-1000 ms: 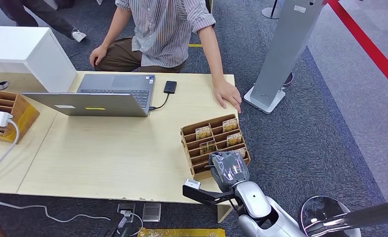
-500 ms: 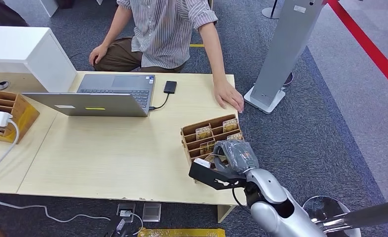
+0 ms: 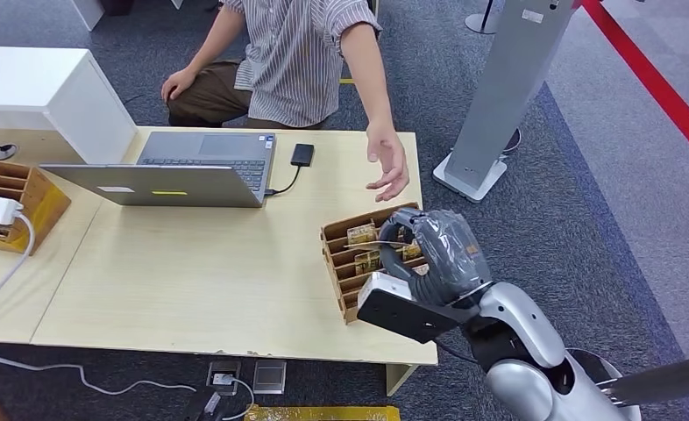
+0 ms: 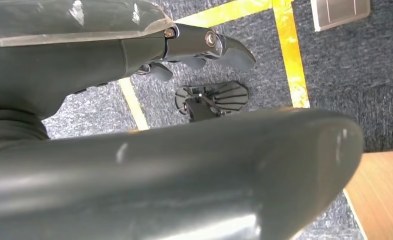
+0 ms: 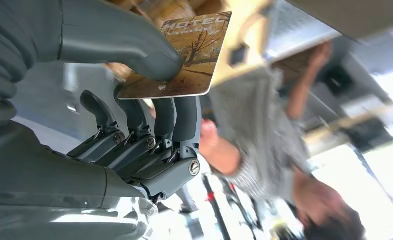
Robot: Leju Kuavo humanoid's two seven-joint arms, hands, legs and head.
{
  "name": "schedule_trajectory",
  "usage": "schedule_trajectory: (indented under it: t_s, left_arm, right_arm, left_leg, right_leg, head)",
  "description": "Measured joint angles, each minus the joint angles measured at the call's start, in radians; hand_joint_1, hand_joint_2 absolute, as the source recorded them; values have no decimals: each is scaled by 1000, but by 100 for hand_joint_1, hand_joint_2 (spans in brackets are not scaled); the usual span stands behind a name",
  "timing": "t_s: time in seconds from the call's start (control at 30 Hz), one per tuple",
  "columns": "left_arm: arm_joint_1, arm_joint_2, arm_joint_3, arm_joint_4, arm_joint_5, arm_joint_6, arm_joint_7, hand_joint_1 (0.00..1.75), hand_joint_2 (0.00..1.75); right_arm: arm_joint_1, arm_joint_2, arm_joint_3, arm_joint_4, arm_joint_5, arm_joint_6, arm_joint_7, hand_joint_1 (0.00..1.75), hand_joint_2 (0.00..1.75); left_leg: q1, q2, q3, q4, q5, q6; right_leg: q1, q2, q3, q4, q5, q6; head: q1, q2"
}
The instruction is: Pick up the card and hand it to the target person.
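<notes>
My right hand (image 3: 433, 250) hovers over the brown cardboard card rack (image 3: 339, 263) at the table's near right corner. It pinches a brown printed hotel card (image 5: 184, 57) between thumb and fingers; from the head view the card (image 3: 363, 247) shows as a thin edge. More cards (image 3: 359, 233) stand in the rack's slots. The person in a striped shirt (image 3: 299, 53) sits behind the table with one hand (image 3: 387, 162) raised above the table's far right corner, palm toward me. My left hand (image 4: 194, 47) hangs over the carpet, fingers curled with nothing in them.
An open laptop (image 3: 170, 171) and a black drive (image 3: 302, 154) lie at the table's back. A white box (image 3: 52, 92) and another cardboard rack (image 3: 12, 197) stand at the left. A grey pillar stand (image 3: 499, 96) rises to the right of the table.
My right hand has risen from the rack's near end and moved forward with a card pinched in it. The person's hand has lifted off the table and turned toward me.
</notes>
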Motion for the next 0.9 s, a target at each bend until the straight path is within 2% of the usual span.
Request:
schedule_trajectory:
  t_s: [0.13,0.23,0.33,0.53,0.77,0.8,0.9]
  left_arm:
    - [-13,-7,0,-1,-13,-10,7,0,0]
    - [-23,-14,0,-1,-18,-12,10,0,0]
    - [-29,-18,0,-2,-19,-10,10,0,0]
    - [-29,-22,0,-2,-23,-6,10,0,0]
    - [-29,-22,0,-2,-29,-4,16,0,0]
    - [-29,-22,0,-2,-29,-4,16,0,0]
    - [-29,-22,0,-2,-30,-4,12,0,131]
  right_arm:
    - [0,44,1,50,107,-199,-146,150,175]
    - [1,75,2,113,202,-353,-203,150,175]
    - [6,101,2,173,229,-459,-232,150,175]
    - [17,128,2,254,272,-576,-237,150,175]
    - [24,138,7,305,295,-593,-212,150,175]
    - [24,140,8,310,295,-593,-212,113,175]
    - [25,146,10,324,300,-592,-211,0,175]
  left_leg:
    - [0,0,0,0,0,0]
    - [0,0,0,0,0,0]
    - [0,0,0,0,0,0]
    - [0,0,0,0,0,0]
    - [0,0,0,0,0,0]
    - [0,0,0,0,0,0]
    - [0,0,0,0,0,0]
  right_leg:
    - [0,0,0,0,0,0]
    - [0,0,0,0,0,0]
    - [0,0,0,0,0,0]
    - [0,0,0,0,0,0]
    - [0,0,0,0,0,0]
    - [0,0,0,0,0,0]
    - [0,0,0,1,0,0]
  head:
    - [0,0]
    - [0,0]
    - [0,0]
    - [0,0]
    - [0,0]
    - [0,0]
    - [0,0]
